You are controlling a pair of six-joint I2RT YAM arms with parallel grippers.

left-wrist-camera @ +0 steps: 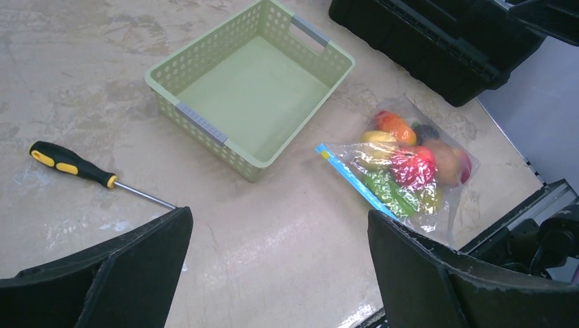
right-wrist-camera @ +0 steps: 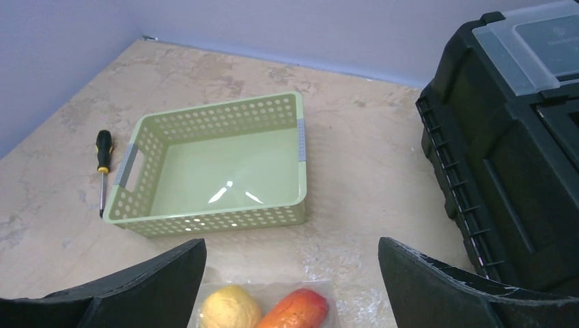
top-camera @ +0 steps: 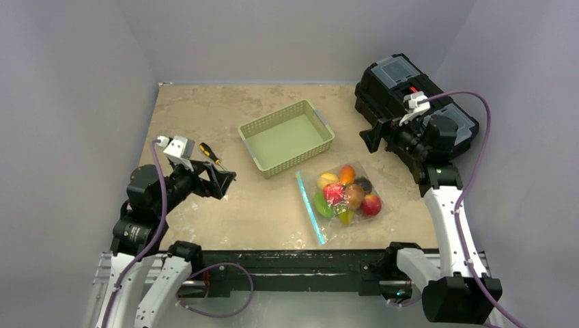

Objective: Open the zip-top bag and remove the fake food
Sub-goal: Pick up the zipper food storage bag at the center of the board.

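The left gripper [left-wrist-camera: 280,213] and the right gripper [right-wrist-camera: 290,244] both stand spread wide, holding nothing. The zip-top bag [top-camera: 339,203] lies flat on the table [top-camera: 205,109], at five o'clock from the green basket [top-camera: 287,139], with the fake food [top-camera: 353,195] inside it.

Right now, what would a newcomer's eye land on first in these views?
The clear bag of bright fake food stands out, lying near right on the table with its blue zipper edge facing left. Just behind it sits an empty green basket. A big black toolbox fills the far right corner, and a screwdriver lies left of the basket.
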